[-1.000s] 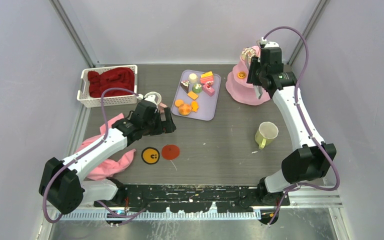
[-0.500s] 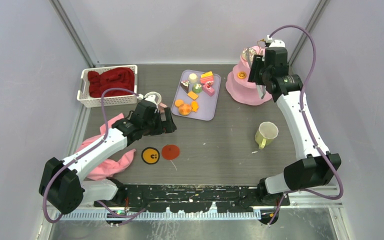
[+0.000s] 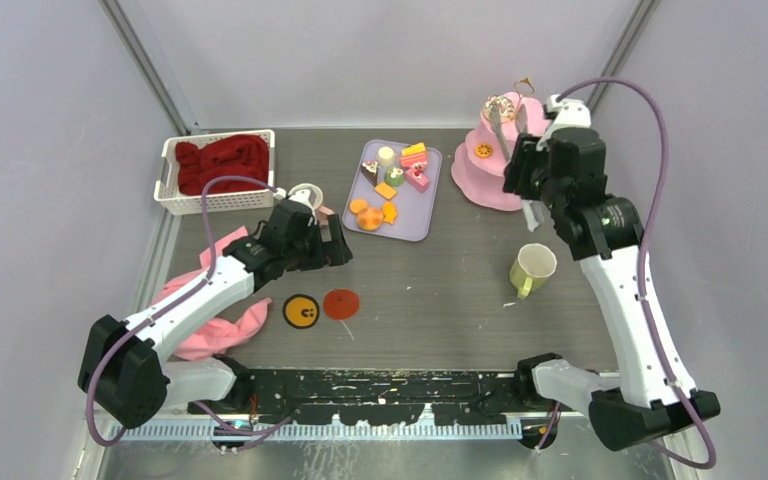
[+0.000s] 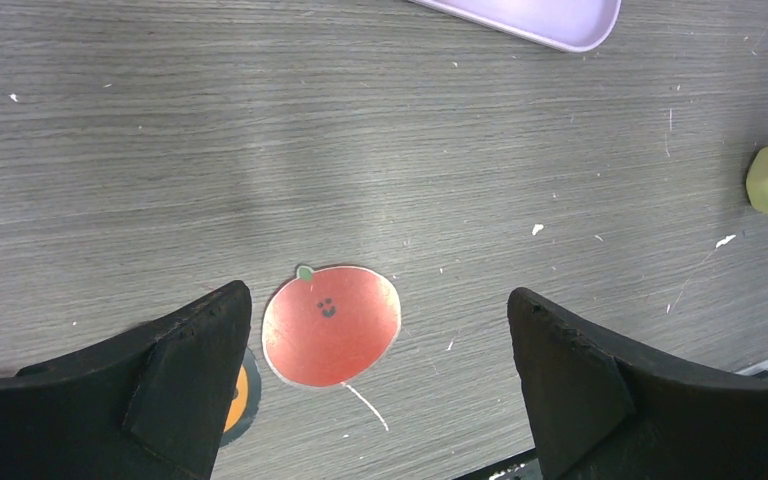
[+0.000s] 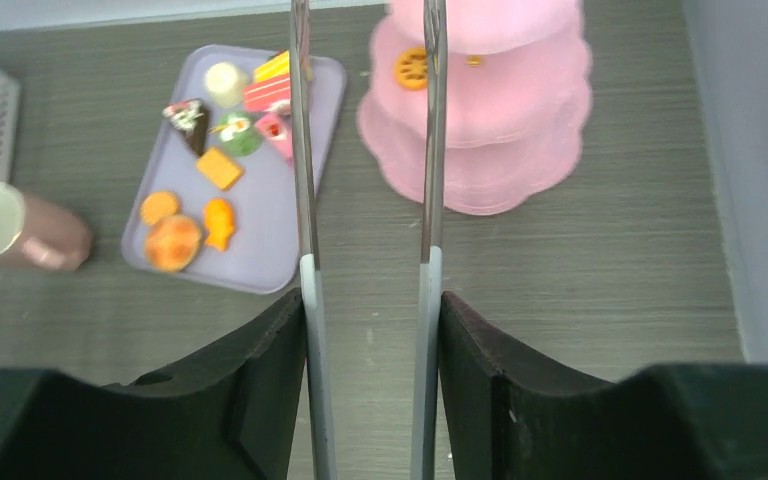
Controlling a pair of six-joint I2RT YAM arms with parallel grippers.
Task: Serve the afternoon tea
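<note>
Several toy cakes and pastries (image 3: 396, 177) lie on a lilac tray (image 3: 412, 212); they also show in the right wrist view (image 5: 220, 168). A pink three-tier stand (image 3: 492, 178) holds an orange donut (image 3: 483, 150) on a middle tier and a small piece on top. My right gripper (image 3: 522, 168) is half open around the long metal tweezers (image 5: 305, 200), whose arms stand apart; it hangs just right of the stand. My left gripper (image 3: 336, 247) is open and empty above a red apple coaster (image 4: 331, 325). A pink mug (image 3: 305, 196) lies behind the left arm. A yellow-green mug (image 3: 532, 268) stands at the right.
A white basket (image 3: 172, 205) with red cloth sits at the back left. A pink cloth (image 3: 222, 325) lies under the left arm. An orange-and-black coaster (image 3: 302, 311) lies beside the red one. Grey walls close in on the left, right and back.
My right arm has pulled back and up from the stand's top, taking the tweezers with it. The left arm has not moved.
</note>
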